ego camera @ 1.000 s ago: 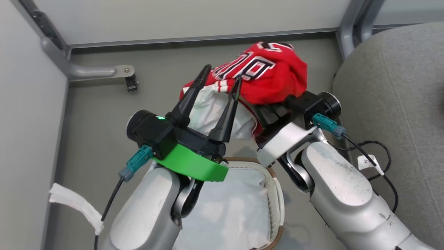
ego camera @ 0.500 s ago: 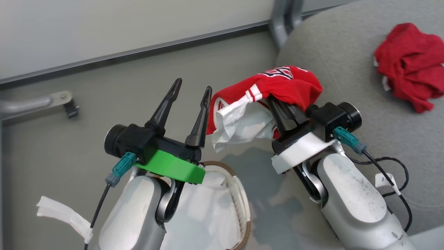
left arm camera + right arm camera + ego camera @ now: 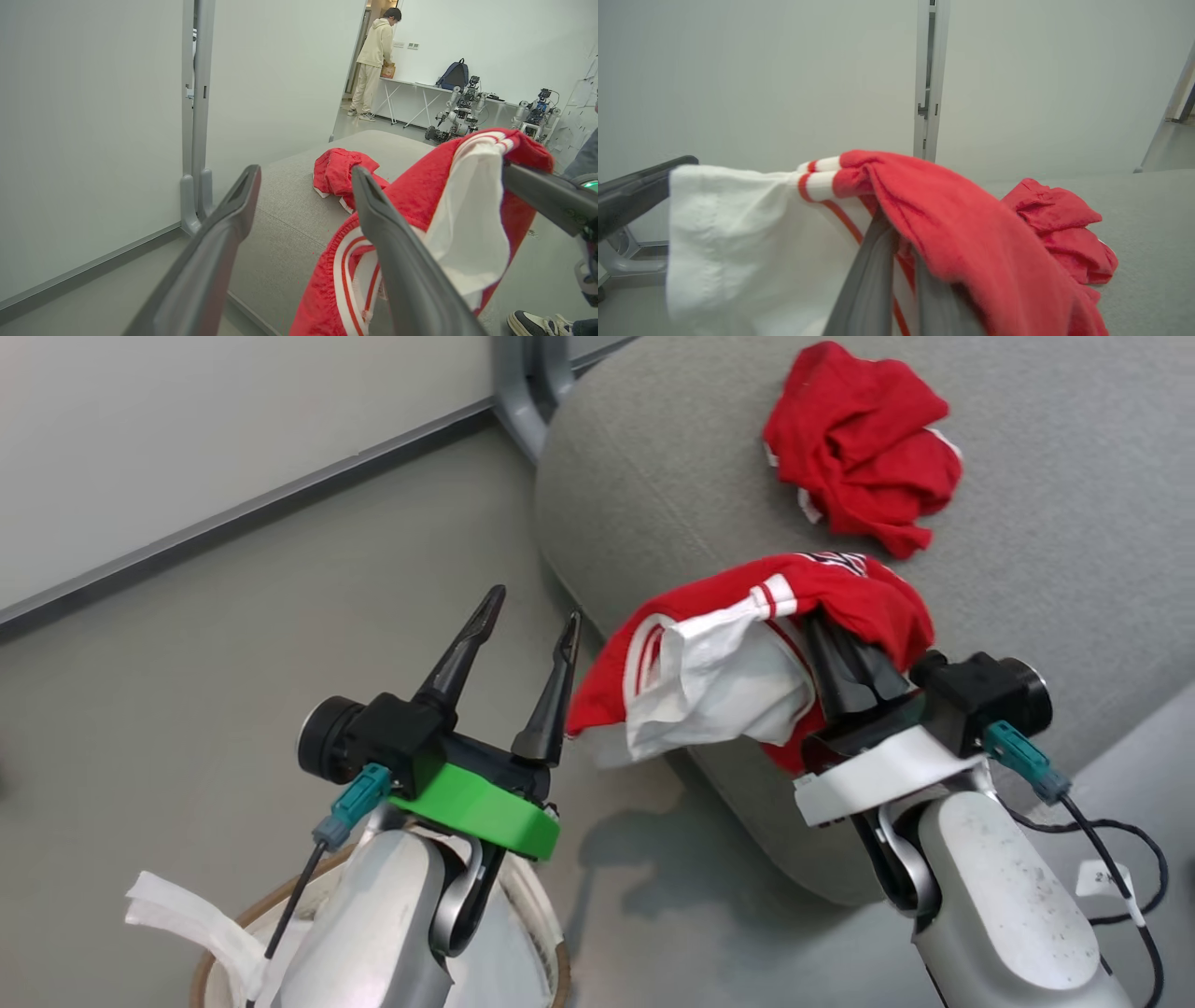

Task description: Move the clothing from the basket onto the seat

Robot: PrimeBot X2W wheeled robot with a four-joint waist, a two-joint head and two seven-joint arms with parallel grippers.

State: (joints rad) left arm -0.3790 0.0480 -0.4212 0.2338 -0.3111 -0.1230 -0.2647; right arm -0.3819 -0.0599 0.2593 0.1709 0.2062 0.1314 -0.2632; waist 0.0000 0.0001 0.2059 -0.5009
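Head view, lower right: right gripper (image 3: 845, 658) pinched fully shut on a red jersey (image 3: 840, 593) with white striped trim, fingertips buried under the cloth. Part of that jersey, some white cloth (image 3: 724, 686), hanging off its left side. Bundle held aloft above the near rounded edge of the grey seat (image 3: 1074, 523), partly over the cushion, partly out over the floor (image 3: 233, 663). Farther back on the seat, well apart from the bundle, a second red jersey (image 3: 859, 429) lying crumpled. Lower left: left gripper (image 3: 534, 602) spread wide, holding nothing, fingers pointing up just beside the bundle without touching it. At the bottom left edge, the basket (image 3: 558, 975), brown rim and white lining showing, mostly covered by the arm; contents impossible to tell. Right wrist view: both dark fingers pressed together, red cloth draped over them.
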